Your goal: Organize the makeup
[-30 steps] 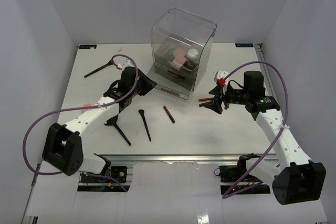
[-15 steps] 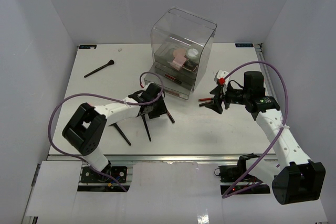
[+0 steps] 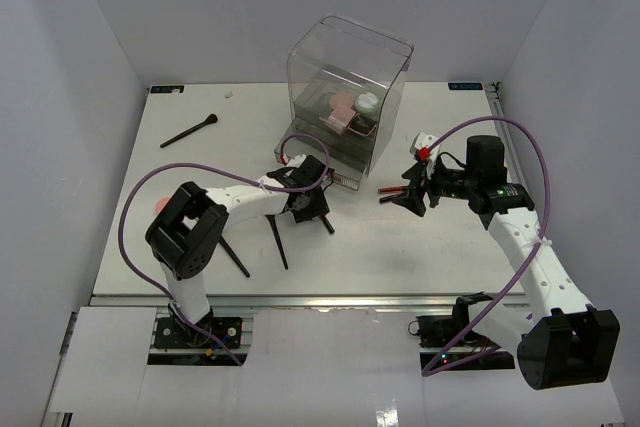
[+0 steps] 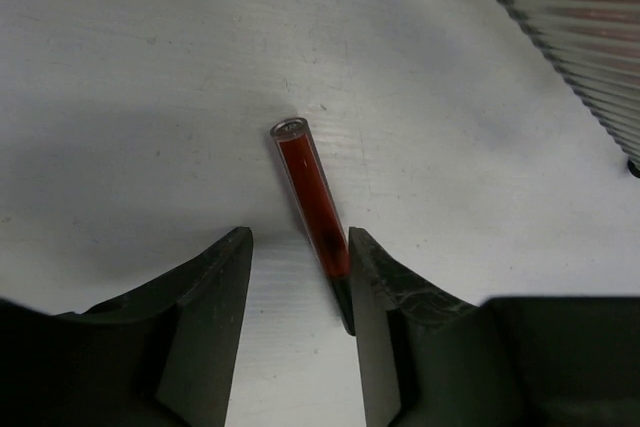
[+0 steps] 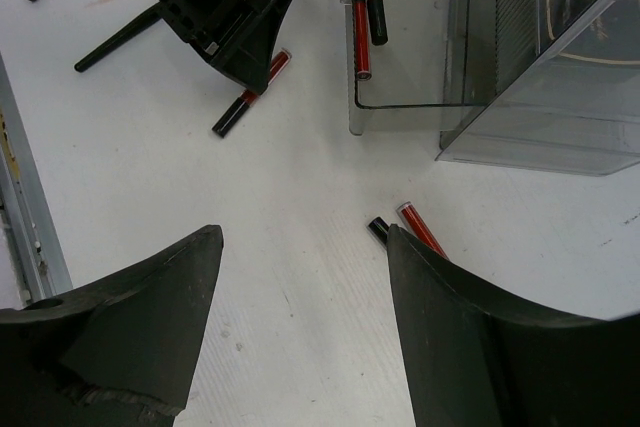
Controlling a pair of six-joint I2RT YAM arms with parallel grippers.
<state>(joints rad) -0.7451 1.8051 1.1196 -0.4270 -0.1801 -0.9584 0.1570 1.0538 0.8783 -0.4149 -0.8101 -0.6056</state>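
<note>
My left gripper (image 3: pixel 312 203) is open and low over the table, straddling a thin red-and-black stick (image 4: pixel 312 197) that lies flat and touches its right finger (image 4: pixel 375 277). The right wrist view shows that stick (image 5: pixel 250 99) under the left gripper (image 5: pixel 225 7). My right gripper (image 5: pixel 305 237) is open and empty; two more sticks, one black-tipped (image 5: pixel 379 229) and one red (image 5: pixel 420 231), lie just beside its right finger (image 5: pixel 450 307). They also show in the top view (image 3: pixel 390 190). Two sticks (image 5: pixel 363 17) lie in the open clear drawer (image 5: pixel 400 102).
The tall clear box (image 3: pixel 345 97) holds pink and dark compacts and stands between the arms at the back. Black brushes (image 3: pixel 277 239) lie at the far left (image 3: pixel 190 132) and near the left arm, (image 3: pixel 235 257). A pink round compact (image 3: pixel 160 205) peeks out behind the left arm.
</note>
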